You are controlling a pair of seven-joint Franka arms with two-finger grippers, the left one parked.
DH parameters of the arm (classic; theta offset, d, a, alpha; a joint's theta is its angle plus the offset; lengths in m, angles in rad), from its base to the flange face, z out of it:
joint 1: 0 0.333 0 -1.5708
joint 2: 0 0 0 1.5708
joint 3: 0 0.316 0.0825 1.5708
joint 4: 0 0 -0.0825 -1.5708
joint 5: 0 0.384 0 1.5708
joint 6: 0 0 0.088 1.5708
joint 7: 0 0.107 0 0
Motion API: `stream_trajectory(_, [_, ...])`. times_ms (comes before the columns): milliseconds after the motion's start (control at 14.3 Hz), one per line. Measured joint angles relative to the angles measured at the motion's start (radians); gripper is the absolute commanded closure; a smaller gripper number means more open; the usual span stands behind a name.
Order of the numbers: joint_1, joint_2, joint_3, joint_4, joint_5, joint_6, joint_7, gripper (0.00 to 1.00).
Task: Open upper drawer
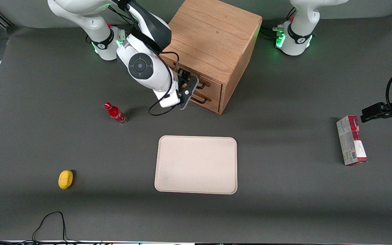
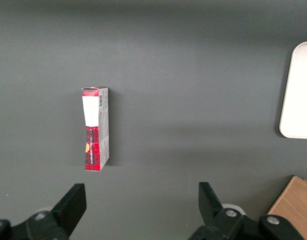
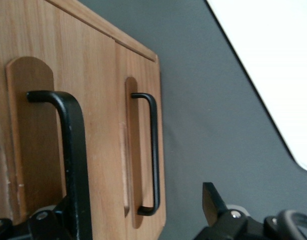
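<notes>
While moving at the cabinet front:
Front view: tool (image 1: 186, 89) at upper drawer (image 1: 196, 79) of oak cabinet (image 1: 213, 37); beige tray (image 1: 196, 165) nearer camera on bench (image 1: 284, 204).
Right wrist view: tool (image 3: 138, 220) fingers apart, straddling upper drawer handle (image 3: 68, 150); lower handle (image 3: 152, 150) beside.

the grey table (image 1: 284, 204) carries a wooden cabinet (image 1: 213, 41). nearer the camera than the cabinet lies a beige tray (image 1: 196, 165). a red bottle (image 1: 115, 113) and yellow sponge (image 1: 65, 179) sit toward the working arm's end, a carton (image 1: 351, 140) toward the parked arm's. the gripper (image 1: 186, 89) hangs in front of the cabinet.
</notes>
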Motion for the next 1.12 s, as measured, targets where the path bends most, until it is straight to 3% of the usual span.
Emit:
stream_trajectory(210, [-0.026,0.002,-0.025,0.029,-0.069,0.005,-0.007,0.0])
stream_trajectory(700, [-0.044,0.066,-0.229,0.164,-0.074,0.009,-0.218,0.0])
stream_trajectory(1120, [-0.055,0.132,-0.278,0.266,-0.075,0.0,-0.23,0.0])
